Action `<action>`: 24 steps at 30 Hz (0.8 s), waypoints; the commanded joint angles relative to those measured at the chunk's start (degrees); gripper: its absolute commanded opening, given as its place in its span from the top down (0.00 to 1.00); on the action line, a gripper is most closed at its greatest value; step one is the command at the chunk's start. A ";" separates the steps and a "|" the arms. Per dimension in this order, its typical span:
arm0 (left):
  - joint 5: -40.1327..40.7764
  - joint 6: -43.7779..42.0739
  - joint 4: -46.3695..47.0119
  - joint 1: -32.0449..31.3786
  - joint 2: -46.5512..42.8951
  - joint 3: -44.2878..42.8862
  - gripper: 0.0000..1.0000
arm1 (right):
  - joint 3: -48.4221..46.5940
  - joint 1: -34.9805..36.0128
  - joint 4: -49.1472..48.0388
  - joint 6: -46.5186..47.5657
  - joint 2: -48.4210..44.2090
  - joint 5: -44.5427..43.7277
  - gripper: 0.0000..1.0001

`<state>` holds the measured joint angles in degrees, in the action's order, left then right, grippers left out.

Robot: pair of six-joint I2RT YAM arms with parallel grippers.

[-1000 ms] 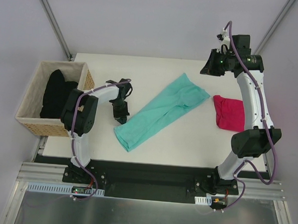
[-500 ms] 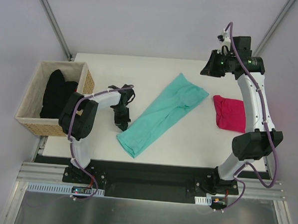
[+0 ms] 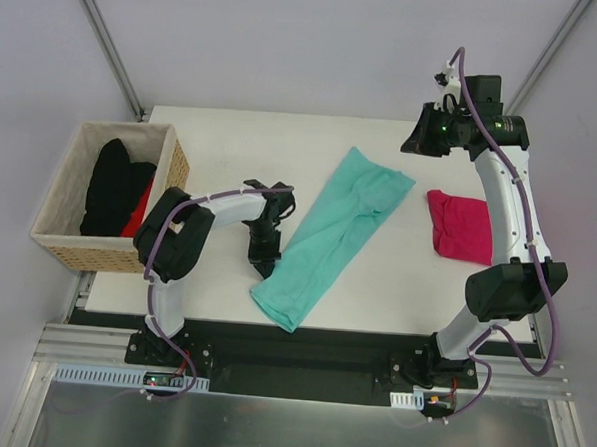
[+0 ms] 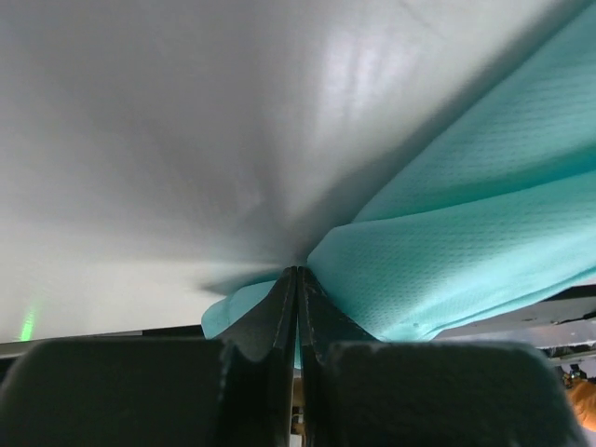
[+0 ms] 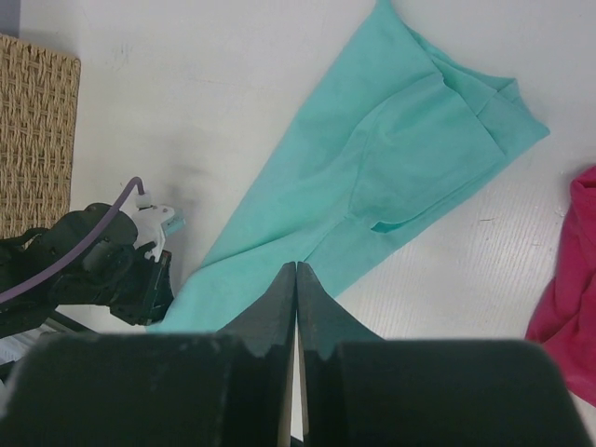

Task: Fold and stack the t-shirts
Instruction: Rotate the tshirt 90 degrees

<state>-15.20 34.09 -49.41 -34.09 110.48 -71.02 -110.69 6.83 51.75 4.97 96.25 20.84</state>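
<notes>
Teal cloth is pinched at its edge by the left gripper [image 3: 265, 254], whose fingers are pressed flat together on the near-left border of the teal t-shirt [image 3: 340, 226]. In the left wrist view the fabric is seen lifted slightly off the white table [image 3: 223, 144] at the fingertips, with a shadow under it. The grip is judged to be taken low and at the border so that the shirt can be drawn or turned into a better line for its next fold, the bulk being left flat on the surface. The right gripper [image 5: 296, 266] is held high over the far right of the table, its fingers closed on each other with nothing between them. It is judged to be parked there to keep the cloth in view and the working area free. The teal t-shirt is laid across the middle of the table as a long narrow band, already doubled lengthwise. It runs diagonally from the near edge towards the far right, and a sleeve fold is visible at its far end. A magenta t-shirt [image 3: 461, 225] is set folded just to its right, apart from it, and black t-shirts [image 3: 115, 184] are left heaped in the woven basket [image 3: 174, 159] at the left.
</notes>
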 commanded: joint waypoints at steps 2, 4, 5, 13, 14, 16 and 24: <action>-2.20 2.48 -2.62 -2.47 1.14 -3.77 1.00 | -0.57 -0.33 -1.65 -0.31 -2.73 1.13 0.97; -2.55 2.65 -2.71 -3.53 1.67 -4.99 1.00 | -0.58 -0.33 -1.74 -0.31 -2.47 1.31 0.97; -2.81 2.74 -2.89 -3.97 2.28 -5.44 1.00 | -0.58 -0.33 -1.74 -0.40 -2.29 1.31 0.97; -3.43 2.57 -4.29 -6.78 4.66 -9.83 1.00 | 0.48 -0.41 -1.74 -0.14 -1.77 -0.10 0.97; -3.26 2.56 -4.47 -6.78 4.75 -10.01 1.00 | 0.57 -0.41 -1.65 -0.14 -1.76 -0.45 0.97; -2.38 2.48 -5.17 -6.70 4.84 -10.54 1.00 | 0.66 -0.50 -1.65 -0.14 -1.24 -1.06 0.96; 1.57 0.90 -7.54 -6.52 5.01 -16.06 0.90 | -2.24 -1.38 -0.59 -0.23 2.10 -2.73 0.78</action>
<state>-16.38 35.46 -53.41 -40.69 115.13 -82.52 -109.95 6.46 51.51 4.91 96.55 19.68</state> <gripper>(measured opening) 0.086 0.155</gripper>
